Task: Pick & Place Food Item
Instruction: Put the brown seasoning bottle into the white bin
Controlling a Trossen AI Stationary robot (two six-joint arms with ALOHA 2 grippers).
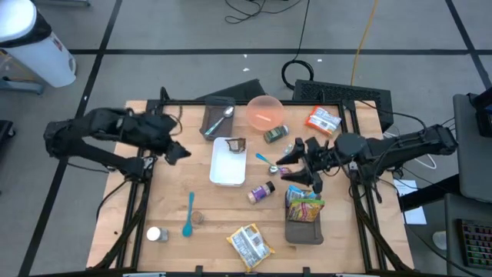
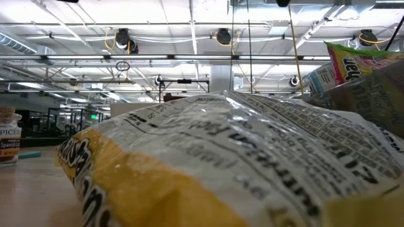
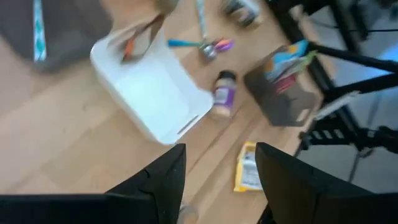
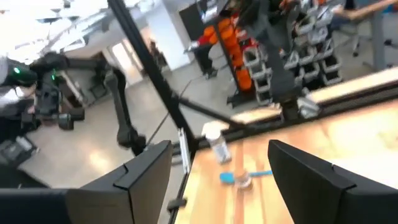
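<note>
While the left hand (image 1: 178, 151) is hovering with fingers spread beside the white tray (image 1: 228, 161), the right hand (image 1: 296, 163) is hanging spread and empty above the counter (image 1: 173, 204), just beside the snack packets (image 1: 304, 206) in the dark bin (image 1: 304, 229). With nothing to release, both hands are already high above the counter.

Grey floor (image 1: 177, 31) with dark lines, white bin (image 1: 31, 42) upper left, ceiling pipes (image 2: 189, 41) and lamps above.
</note>
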